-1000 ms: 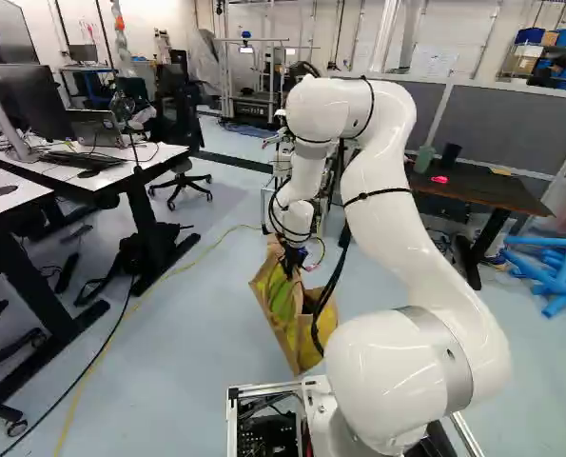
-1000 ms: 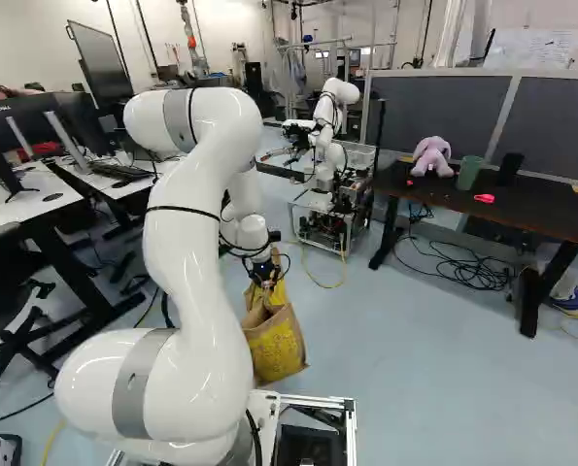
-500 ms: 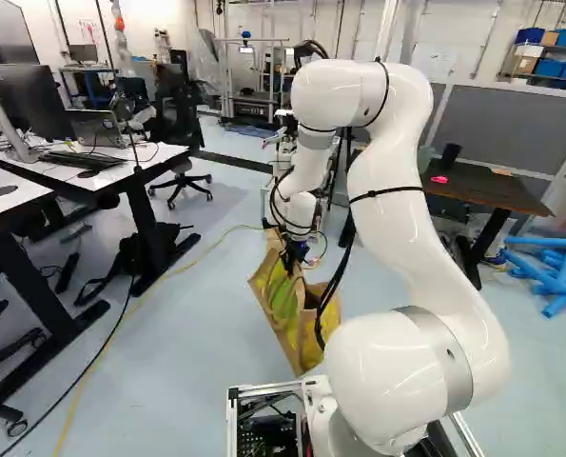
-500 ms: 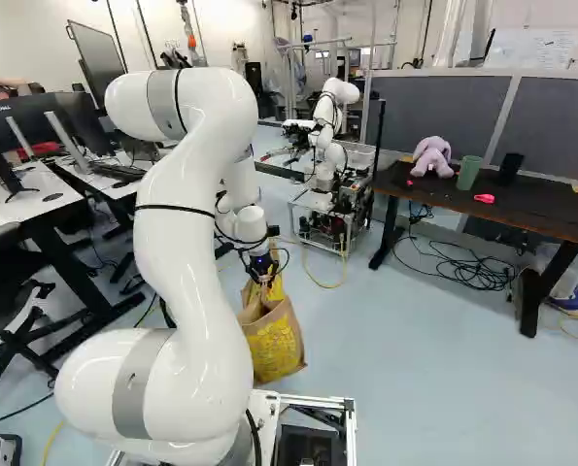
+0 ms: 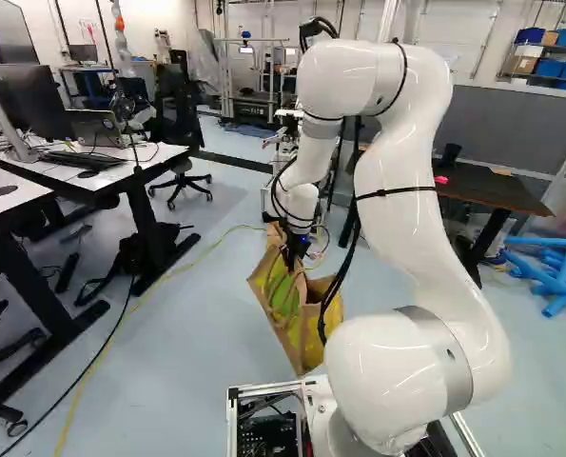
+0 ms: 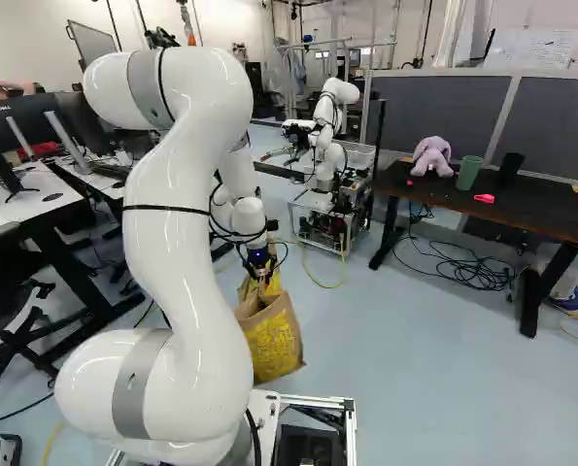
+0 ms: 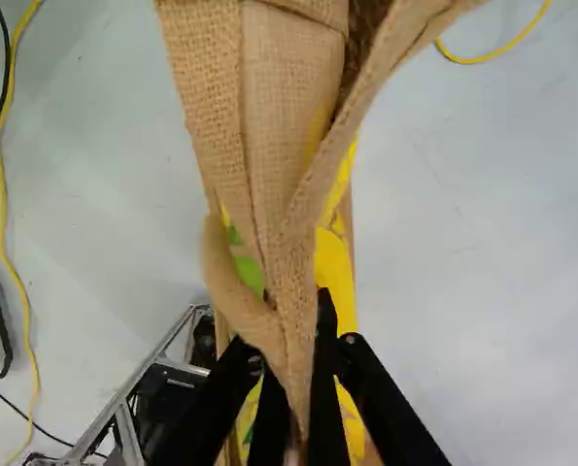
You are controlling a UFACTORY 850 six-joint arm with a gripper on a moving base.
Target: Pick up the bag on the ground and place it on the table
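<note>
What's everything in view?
bag: one, brown-yellow, under jaws
another robot: one, white, beyond bag
table: one, dark, beside another robot
toy: one, lilac, on table
cup: one, green, on table
container: one, black, on table
small item: one, pink, on table
partition: one, grey, behind table
tubes: several, blue, beside table
desks: several, white, left of bag
monitors: several, black, on desks
chairs: several, black, by desks
cables: several, yellow and black, floor
arm: one, white, above bag
jaws: two, black, shut on bag

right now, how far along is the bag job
Grasp looks done: the gripper is shut on the cloth of the bag. In hand: lifting, though I can't tell if its bottom is off the floor. Left: placing it; the dark table stands apart from it.
</note>
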